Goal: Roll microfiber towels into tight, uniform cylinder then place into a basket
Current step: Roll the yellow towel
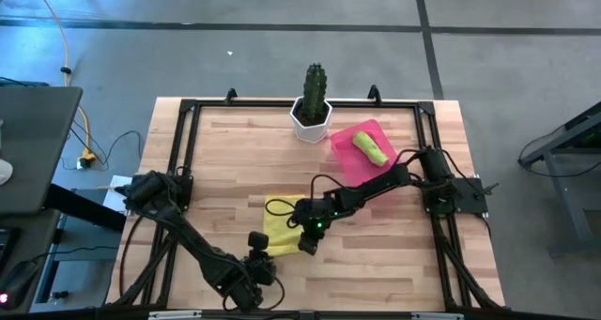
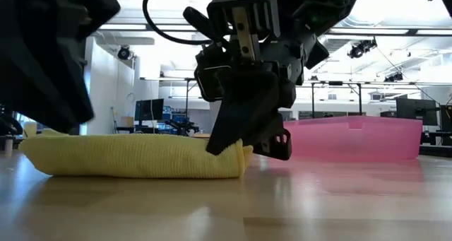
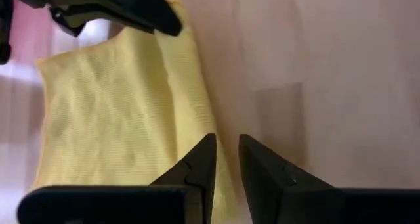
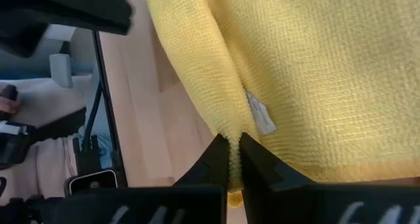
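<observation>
Now the right gripper is pinched shut on the edge of the yellow towel, near the middle of the table. The left gripper is a little bit open and holds nothing; it sits at the towel's 6 o'clock edge. Two towels show. The yellow one lies partly folded between the two grippers. The green towel is rolled up inside the one pink basket, at 1 o'clock from the right gripper. One cactus pot stands just beside the basket.

The right hand hides part of the yellow towel in the low view.
</observation>
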Available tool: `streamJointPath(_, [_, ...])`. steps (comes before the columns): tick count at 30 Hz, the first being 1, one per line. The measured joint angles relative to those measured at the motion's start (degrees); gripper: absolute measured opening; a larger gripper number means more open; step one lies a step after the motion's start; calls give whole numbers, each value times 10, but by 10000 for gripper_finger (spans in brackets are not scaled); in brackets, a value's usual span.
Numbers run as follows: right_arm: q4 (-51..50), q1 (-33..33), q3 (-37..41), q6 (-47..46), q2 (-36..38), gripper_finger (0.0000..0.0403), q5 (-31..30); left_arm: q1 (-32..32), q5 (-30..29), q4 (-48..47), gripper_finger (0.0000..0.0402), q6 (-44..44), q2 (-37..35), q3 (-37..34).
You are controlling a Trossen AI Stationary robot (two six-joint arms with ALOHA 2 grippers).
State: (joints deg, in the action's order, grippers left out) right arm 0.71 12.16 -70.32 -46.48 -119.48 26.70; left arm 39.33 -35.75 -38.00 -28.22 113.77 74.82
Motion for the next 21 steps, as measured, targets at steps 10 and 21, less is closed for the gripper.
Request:
streamJointPath(10, [-5, -1, 0, 7, 1, 6, 0, -23, -12, -24, 82, -9, 23, 0])
streamJointPath(21, [-4, 0, 0, 75, 2, 23, -1, -81, 106, -55, 78, -43, 23, 0])
